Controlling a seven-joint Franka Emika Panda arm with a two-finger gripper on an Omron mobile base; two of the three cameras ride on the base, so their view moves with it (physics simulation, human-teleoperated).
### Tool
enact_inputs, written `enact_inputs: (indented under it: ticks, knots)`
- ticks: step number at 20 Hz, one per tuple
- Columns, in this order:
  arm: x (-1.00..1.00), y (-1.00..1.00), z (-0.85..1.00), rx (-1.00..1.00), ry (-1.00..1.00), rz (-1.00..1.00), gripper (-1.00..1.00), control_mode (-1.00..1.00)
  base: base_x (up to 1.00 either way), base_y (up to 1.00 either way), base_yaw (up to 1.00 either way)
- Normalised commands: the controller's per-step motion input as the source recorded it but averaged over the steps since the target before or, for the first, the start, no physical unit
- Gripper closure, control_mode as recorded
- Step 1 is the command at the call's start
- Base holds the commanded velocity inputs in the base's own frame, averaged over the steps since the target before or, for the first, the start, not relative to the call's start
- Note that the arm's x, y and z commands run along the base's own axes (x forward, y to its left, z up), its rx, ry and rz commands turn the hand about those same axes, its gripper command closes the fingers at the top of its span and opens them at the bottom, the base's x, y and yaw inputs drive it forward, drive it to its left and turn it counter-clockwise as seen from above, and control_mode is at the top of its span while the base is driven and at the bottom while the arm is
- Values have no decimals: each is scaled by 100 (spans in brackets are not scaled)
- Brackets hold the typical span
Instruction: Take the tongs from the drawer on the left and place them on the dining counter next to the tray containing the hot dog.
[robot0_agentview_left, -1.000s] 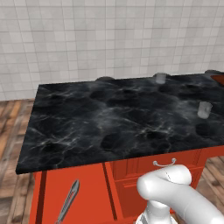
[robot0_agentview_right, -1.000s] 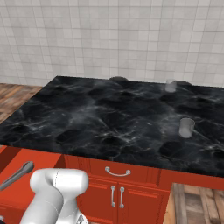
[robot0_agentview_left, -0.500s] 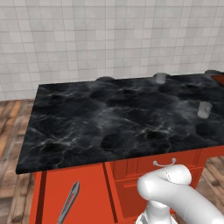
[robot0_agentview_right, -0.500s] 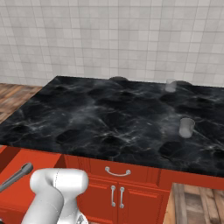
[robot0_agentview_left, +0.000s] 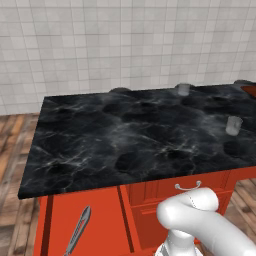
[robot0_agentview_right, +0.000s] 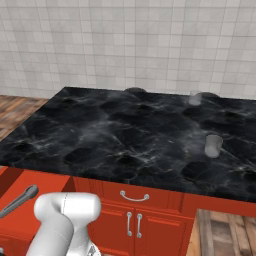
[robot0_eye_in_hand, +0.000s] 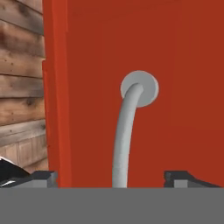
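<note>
Tongs (robot0_agentview_left: 78, 231) lie inside the open drawer (robot0_agentview_left: 102, 220) at the near left, under the counter's (robot0_agentview_left: 140, 140) near edge, tip pointing far-right. From the right base camera the tongs (robot0_agentview_right: 19, 200) show as a grey bar on the drawer's (robot0_agentview_right: 27, 210) red floor. My gripper (robot0_eye_in_hand: 111, 180) faces the drawer front (robot0_eye_in_hand: 175, 65); fingers (robot0_eye_in_hand: 41, 178) are spread wide, one on each side of the curved silver handle (robot0_eye_in_hand: 124, 135), not clamped on it, holding nothing. Counter top: one clear glass (robot0_agentview_left: 233, 125) near the right, another (robot0_agentview_left: 183, 89) at the far edge. Cabinet doors with silver pulls (robot0_agentview_right: 133, 224) sit right of the drawer.
</note>
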Motion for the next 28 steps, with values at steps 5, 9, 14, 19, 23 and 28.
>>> enact_inputs:
  ticks: [5,9,14,19,23,28]
  knots:
    - [-30,0,39,0,0,-1,-100,-100,0,0,0]
    - [-17,-3,56,4,3,-3,-100,-100,0,0,0]
    - [0,-12,56,6,9,-3,-100,-100,0,0,0]
    - [0,-17,47,7,12,-5,-100,-100,0,0,0]
    - [0,-23,46,14,18,-6,-100,-100,0,0,0]
    - [2,-18,43,17,20,-6,-100,-100,0,0,0]
